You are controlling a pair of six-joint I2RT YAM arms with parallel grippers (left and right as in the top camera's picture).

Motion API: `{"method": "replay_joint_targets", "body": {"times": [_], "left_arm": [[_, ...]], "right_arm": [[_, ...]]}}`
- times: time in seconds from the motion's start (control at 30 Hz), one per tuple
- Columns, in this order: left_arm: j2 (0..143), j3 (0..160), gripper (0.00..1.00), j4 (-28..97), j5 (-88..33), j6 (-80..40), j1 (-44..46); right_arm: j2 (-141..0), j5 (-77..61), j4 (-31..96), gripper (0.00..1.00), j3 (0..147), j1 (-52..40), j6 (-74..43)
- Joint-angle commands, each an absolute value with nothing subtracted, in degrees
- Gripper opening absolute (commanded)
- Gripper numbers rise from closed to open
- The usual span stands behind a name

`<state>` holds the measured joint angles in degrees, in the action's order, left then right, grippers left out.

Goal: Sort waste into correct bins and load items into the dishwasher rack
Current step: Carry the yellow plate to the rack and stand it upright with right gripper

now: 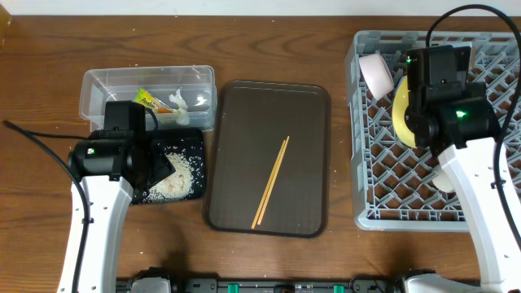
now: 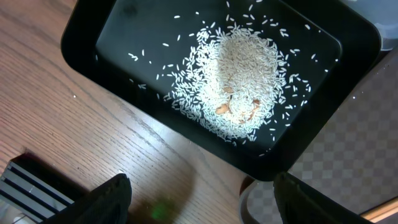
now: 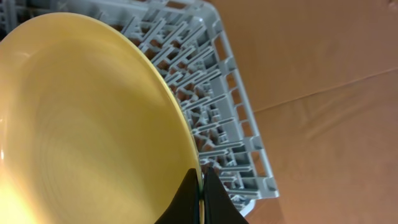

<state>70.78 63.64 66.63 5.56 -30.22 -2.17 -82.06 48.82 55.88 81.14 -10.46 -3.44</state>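
Observation:
My right gripper (image 3: 202, 194) is shut on the rim of the yellow plate (image 3: 87, 124), which it holds on edge over the grey dishwasher rack (image 1: 378, 191). A white bowl (image 1: 376, 72) stands in the rack's far left corner. Above the near edge of the black bin (image 2: 93, 43) my left gripper (image 2: 202, 205) stands open and empty. White rice (image 2: 239, 81) lies heaped in that bin. The clear bin (image 1: 98, 85) holds the green-and-yellow wrapper (image 1: 146, 99) and tissue bits (image 1: 179, 102). Two chopsticks (image 1: 273, 183) lie on the brown tray (image 1: 236, 122).
The brown tray sits between the bins and the rack. Loose rice grains dot the black bin around the heap. A pale object (image 1: 444, 181) in the rack is mostly hidden under my right arm. Bare wood lies along the near edge of the table.

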Motion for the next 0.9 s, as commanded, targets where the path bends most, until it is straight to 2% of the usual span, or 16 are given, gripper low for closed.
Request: {"method": "replay_joint_targets", "body": {"times": [0.0, 0.17, 0.37, 0.6, 0.87], "left_arm": [[70.85, 63.99, 0.76, 66.81, 6.48, -30.74, -2.46], [70.85, 63.99, 0.76, 66.83, 6.48, -30.76, -2.46], [70.85, 63.99, 0.76, 66.83, 6.48, -30.76, -2.46], [70.85, 63.99, 0.76, 66.83, 6.48, -30.76, -2.46], [70.85, 63.99, 0.76, 66.83, 6.48, -30.76, -2.46]], "right_arm": [[-83.68, 47.55, 56.51, 0.01, 80.38, -10.2, -7.7], [-85.12, 48.66, 56.6, 0.01, 80.38, -10.2, -7.66], [-85.36, 57.32, 56.12, 0.01, 80.38, -10.13, -7.44], [-85.69, 52.16, 56.21, 0.01, 80.38, -10.13, -3.77], [-89.1, 51.64, 56.34, 0.01, 80.07, -10.15, -5.8]]}}
